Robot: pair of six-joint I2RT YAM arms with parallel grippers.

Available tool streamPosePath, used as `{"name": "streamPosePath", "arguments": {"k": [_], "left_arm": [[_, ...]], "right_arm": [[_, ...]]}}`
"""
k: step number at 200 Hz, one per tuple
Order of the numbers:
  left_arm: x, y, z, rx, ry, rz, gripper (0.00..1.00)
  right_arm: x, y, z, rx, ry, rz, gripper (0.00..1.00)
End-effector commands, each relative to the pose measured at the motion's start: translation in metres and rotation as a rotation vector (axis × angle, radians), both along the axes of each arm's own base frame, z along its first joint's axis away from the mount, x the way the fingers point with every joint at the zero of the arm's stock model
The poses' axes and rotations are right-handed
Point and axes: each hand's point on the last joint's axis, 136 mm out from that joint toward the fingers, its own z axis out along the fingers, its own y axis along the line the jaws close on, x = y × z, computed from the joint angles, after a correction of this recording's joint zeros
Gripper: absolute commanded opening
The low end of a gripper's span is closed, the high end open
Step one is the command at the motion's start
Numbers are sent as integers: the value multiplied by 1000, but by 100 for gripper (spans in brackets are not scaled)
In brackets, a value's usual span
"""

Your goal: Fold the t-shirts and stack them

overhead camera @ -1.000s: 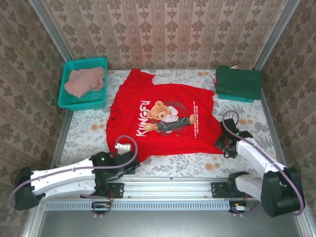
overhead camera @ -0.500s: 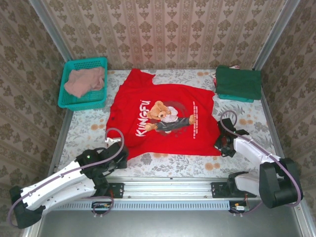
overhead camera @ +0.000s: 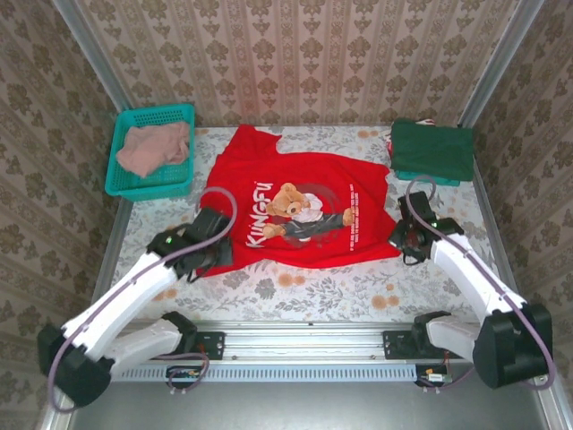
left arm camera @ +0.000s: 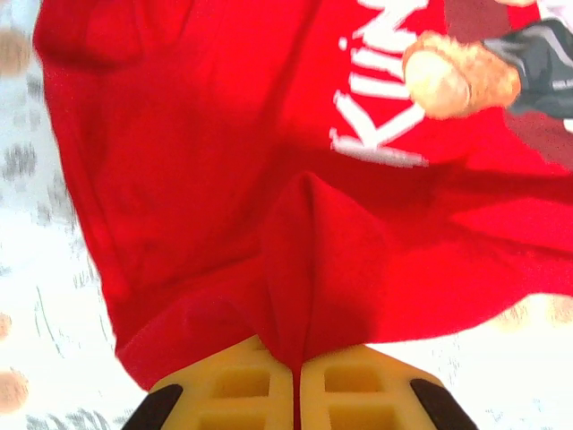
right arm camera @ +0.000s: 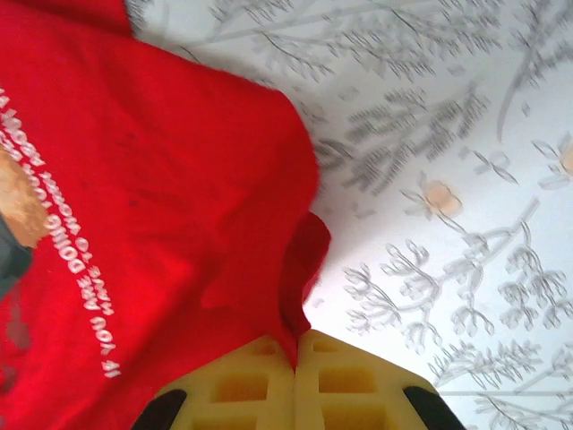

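- When read from the near edge outward, find a bare strip of the floral table [overhead camera: 304,291] first, in front of the spread garment.
- Note the left gripper [overhead camera: 219,242] at the near-left edge of the red t-shirt [overhead camera: 295,210], clamped tight on the cloth. From the left wrist, see its yellow pads [left arm camera: 233,390] pressed together, with a ridge of red fabric running away from between them.
- Note the right gripper [overhead camera: 403,240] at the near-right corner of the same t-shirt, likewise closed on a pinch of red fabric. From the right wrist, see its yellow fingertips [right arm camera: 242,381] meeting on a small tuck of cloth, with floral tabletop just beside.
- Record the red t-shirt lying print-up across the middle of the table, with the teddy bear [overhead camera: 294,204] and the white "KUNGFU" lettering [overhead camera: 258,215] turned askew, and creases along the near edge.
- Record folded dark green t-shirts [overhead camera: 432,148] stacked at the far-right corner, apart from the red one.
- Record a dusty pink t-shirt [overhead camera: 152,148] crumpled inside the teal mesh basket [overhead camera: 121,184] at the far-left corner.
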Motion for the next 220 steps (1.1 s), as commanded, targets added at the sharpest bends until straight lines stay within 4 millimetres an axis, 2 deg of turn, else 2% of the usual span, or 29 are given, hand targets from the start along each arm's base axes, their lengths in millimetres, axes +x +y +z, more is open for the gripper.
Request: {"name": "streamPosePath", "arguments": {"k": [1, 25, 30, 56, 76, 78, 83, 117, 132, 141, 148, 158, 163, 171, 189, 207, 213, 220], "left_arm": [[43, -17, 9, 79, -41, -176, 7], [79, -26, 5, 131, -34, -235, 7], [86, -27, 3, 139, -32, -239, 6], [118, -24, -5, 162, -18, -227, 3], [134, -26, -12, 168, 2, -230, 2], [138, -19, -13, 169, 5, -210, 2], [142, -16, -14, 173, 11, -200, 1], [171, -9, -22, 206, 24, -186, 0], [183, -10, -30, 191, 50, -186, 0], [190, -12, -33, 189, 58, -192, 0], [195, -13, -37, 192, 70, -198, 0], [200, -14, -42, 197, 91, -204, 0], [202, -15, -46, 199, 106, -206, 0], [204, -15, -51, 205, 126, -211, 0], [209, -13, -61, 219, 153, -206, 1], [213, -13, -68, 215, 174, -199, 17], [215, -12, -69, 218, 176, -192, 26], [217, -12, -69, 222, 177, -190, 29]], "right_arm": [[27, 0, 10, -31, -6, 42, 0], [57, 1, 16, -50, -3, 60, 0], [62, 1, 8, -58, 23, 65, 0], [87, -4, 0, -65, 45, 66, 0], [104, -6, -6, -61, 47, 64, 0], [105, -5, -8, -60, 50, 65, 0], [109, -6, -9, -59, 54, 67, 0], [132, -12, -18, -50, 58, 58, 0], [139, -14, -28, -39, 87, 56, 0], [143, -13, -32, -29, 103, 64, 6], [145, -13, -33, -30, 113, 65, 6], [148, -13, -30, -30, 109, 74, 11], [150, -13, -27, -33, 102, 78, 16], [150, -14, -20, -43, 91, 84, 31], [144, -21, 2, -92, 65, 89, 39], [132, -21, 26, -163, 16, 109, 49], [127, -15, 33, -178, -6, 132, 50], [123, -2, 37, -187, -33, 180, 52]]}}
